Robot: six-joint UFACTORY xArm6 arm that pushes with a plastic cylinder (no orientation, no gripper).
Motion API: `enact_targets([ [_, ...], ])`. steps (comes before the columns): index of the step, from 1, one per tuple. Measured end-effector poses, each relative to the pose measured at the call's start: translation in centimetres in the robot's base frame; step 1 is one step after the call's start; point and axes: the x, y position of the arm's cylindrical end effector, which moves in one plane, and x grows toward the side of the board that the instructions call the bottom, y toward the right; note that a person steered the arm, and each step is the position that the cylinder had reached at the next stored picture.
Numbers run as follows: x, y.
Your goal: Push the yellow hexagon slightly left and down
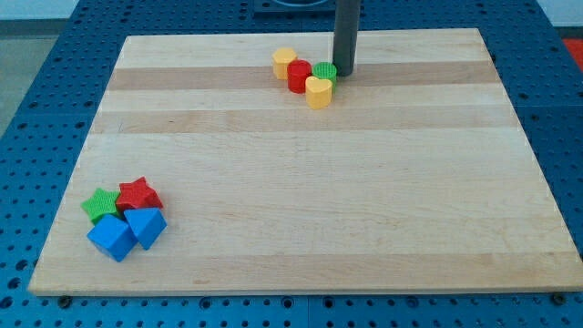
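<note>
The yellow hexagon (283,62) sits near the view's top centre of the wooden board (301,228). A red cylinder (299,76) touches it on its lower right. A yellow heart-shaped block (318,92) and a green round block (325,72) are packed against the red cylinder. My tip (345,73) is at the end of the dark rod, right beside the green block on its right, about 70 px right of the yellow hexagon.
A second cluster lies at the view's bottom left: a green star (99,204), a red star (138,194), a blue cube (111,238) and a blue block (146,225). Blue perforated table surrounds the board.
</note>
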Motion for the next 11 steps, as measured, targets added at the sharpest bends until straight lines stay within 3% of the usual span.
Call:
enact_targets([
  [2, -2.1, 0.0],
  [6, -2.1, -10.3],
  [11, -3.4, -12.3],
])
